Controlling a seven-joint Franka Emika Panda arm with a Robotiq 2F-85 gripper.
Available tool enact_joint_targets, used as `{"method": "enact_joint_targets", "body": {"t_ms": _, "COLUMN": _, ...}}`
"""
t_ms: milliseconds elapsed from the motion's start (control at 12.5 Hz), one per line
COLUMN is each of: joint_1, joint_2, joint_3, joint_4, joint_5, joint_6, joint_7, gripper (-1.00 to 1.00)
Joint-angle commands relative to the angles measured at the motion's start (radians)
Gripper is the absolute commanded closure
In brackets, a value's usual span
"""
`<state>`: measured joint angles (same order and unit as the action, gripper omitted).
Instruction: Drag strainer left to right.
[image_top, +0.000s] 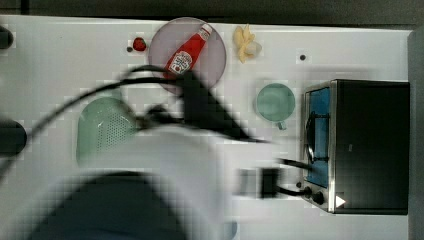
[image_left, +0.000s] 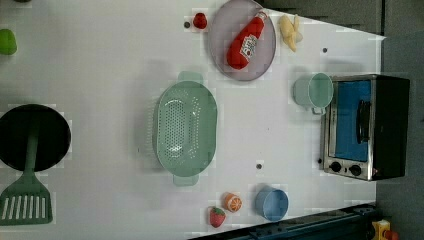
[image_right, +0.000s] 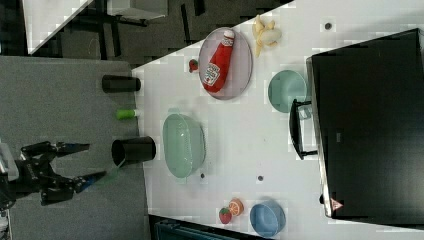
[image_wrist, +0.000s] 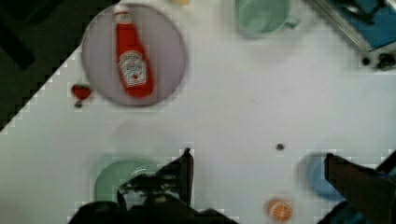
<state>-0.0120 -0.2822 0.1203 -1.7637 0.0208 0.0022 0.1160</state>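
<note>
right view puts the tool (image_right: 92, 161) at lower left, jaws spread and empty, well apart from the strainer (image_right: 184, 145) mid-counter (image_right: 240, 130); dragging not yet begun.

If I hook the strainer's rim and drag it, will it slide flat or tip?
The strainer is wide, shallow and upright on the white table, so it probably slides rather than tips. It looks like thin perforated plastic, likely light, so it may skate or swivel. Its tab handle could catch.

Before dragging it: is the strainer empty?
Empty. The left view shows the strainer upright on the table with only its bare perforated floor inside.
</note>
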Motion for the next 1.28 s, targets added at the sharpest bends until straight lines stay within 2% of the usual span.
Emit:
{"method": "enact_joint_targets", "body": {"t_ms": 80, "joint_1": 0.058, "joint_2": 0.103, "joint_3": 0.148, "joint_4": -0.034, "joint_5": 0.012, "joint_6": 0.017, "joint_7": 0.241, "gripper": -1.00}}
{"method": "enact_joint_targets", "body": {"t_ms": 400, "joint_1": 0.059, "joint_2": 0.188, "joint_3": 0.327, "joint_4": -0.072, "joint_5": 0.011, "joint_6": 0.134, "joint_7": 0.696, "gripper": -1.00}}
{"method": "enact_joint_targets", "body": {"t_ms": 720, "joint_1": 0.062, "joint_2": 0.312, "joint_3": 0.443, "joint_4": -0.189, "joint_5": -0.014, "joint_6": 0.406, "joint_7": 1.096, "gripper": -1.00}}
{"method": "enact_joint_targets", "body": {"t_ms": 1040, "joint_1": 0.076, "joint_2": 0.443, "joint_3": 0.459, "joint_4": -0.329, "joint_5": -0.030, "joint_6": 0.696, "joint_7": 1.195, "gripper": -1.00}}
{"method": "enact_joint_targets", "body": {"t_ms": 1280, "joint_1": 0.084, "joint_2": 0.560, "joint_3": 0.454, "joint_4": -0.361, "joint_5": -0.031, "joint_6": 0.834, "joint_7": 1.216, "gripper": -1.00}}
